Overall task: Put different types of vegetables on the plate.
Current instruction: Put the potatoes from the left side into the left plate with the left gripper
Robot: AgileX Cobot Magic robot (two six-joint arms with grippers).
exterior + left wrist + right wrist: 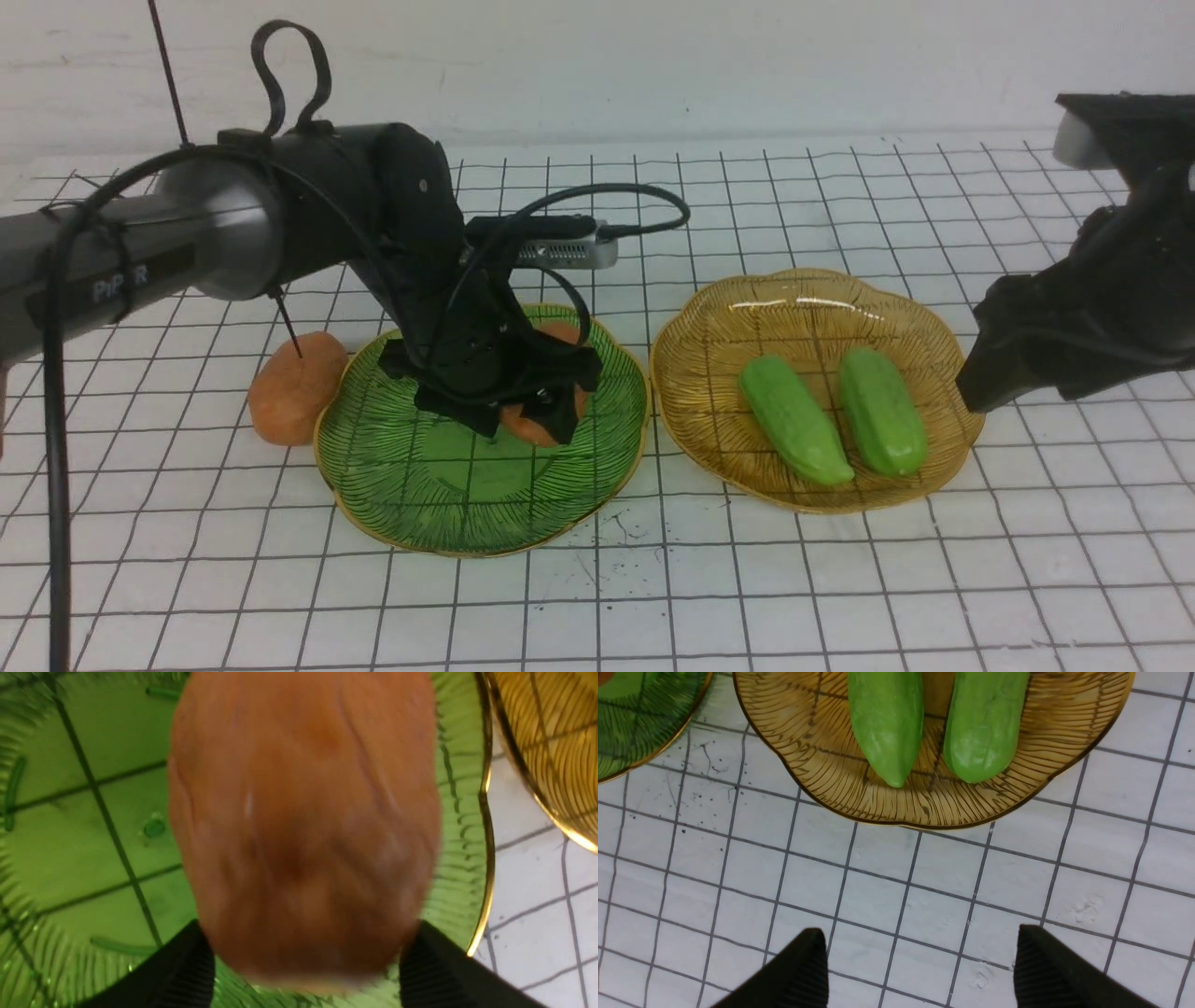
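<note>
Nearest on the gridded bench [840, 597] lies a green plate [448, 509], with an amber plate [709, 429] just beside it at its 3 o'clock, rims close but apart. Low over the green plate, toward 1 o'clock from its middle, the left claw [523, 415] pinches a potato [303, 826]. Its two black fingers [187, 970] press against opposite sides of the potato, whose underside is hidden, so I cannot tell whether it touches the plate. A second potato [294, 387] sits on the bench at the green plate's 10 o'clock, against the rim. On the amber plate a cucumber [795, 420] and another cucumber [882, 411] lie side by side, near each other, both pointing toward 5 o'clock. At that plate's 3 o'clock rim the right claw [920, 966] hangs spread and empty over bare bench.
</note>
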